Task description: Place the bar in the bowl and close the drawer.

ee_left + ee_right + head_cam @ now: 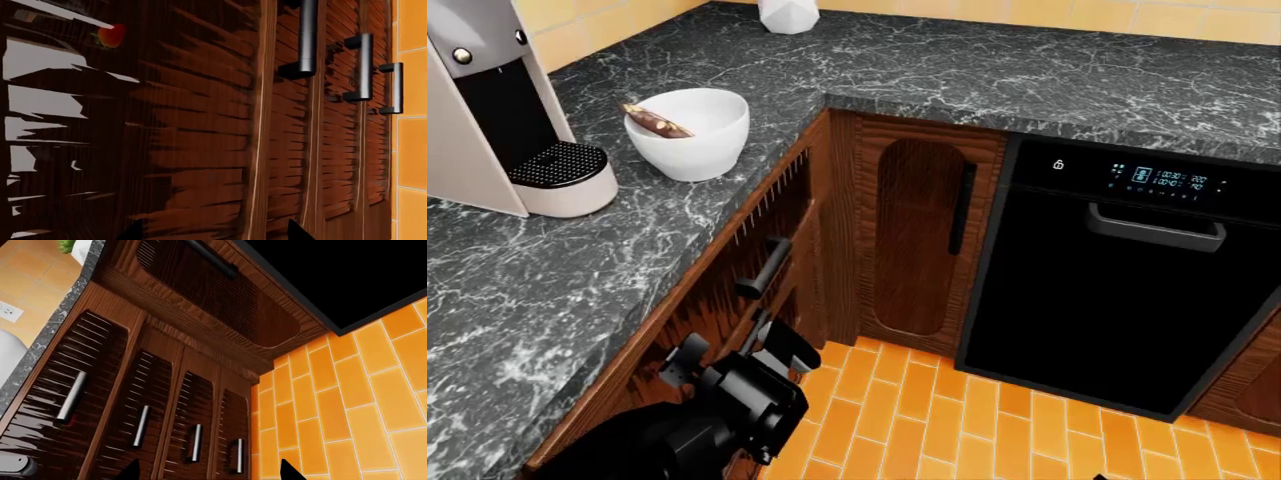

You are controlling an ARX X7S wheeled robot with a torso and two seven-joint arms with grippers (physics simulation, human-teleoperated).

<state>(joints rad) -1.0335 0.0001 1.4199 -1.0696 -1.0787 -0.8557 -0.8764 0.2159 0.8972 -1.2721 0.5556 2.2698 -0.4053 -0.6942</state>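
Note:
The white bowl (703,138) stands on the dark marble counter, and the brown bar (657,120) lies inside it, leaning on the rim. The reddish-brown drawer (777,232) under the counter edge is still a little open, out past the fronts below it; its bar handle (765,267) shows. My left gripper (741,352) is open and empty, close in front of the drawer fronts just below that handle. In the left wrist view the drawer front (200,125) fills the frame and my left gripper (217,235) is open. My right gripper (210,472) is open and empty, low above the floor.
A coffee machine (494,110) stands left of the bowl, and a white faceted jar (787,12) at the back. Narrower silver-handled drawers (193,442) lie below. A black oven (1121,290) is right of the corner cabinet (921,235). A red strawberry (111,35) shows by the drawer.

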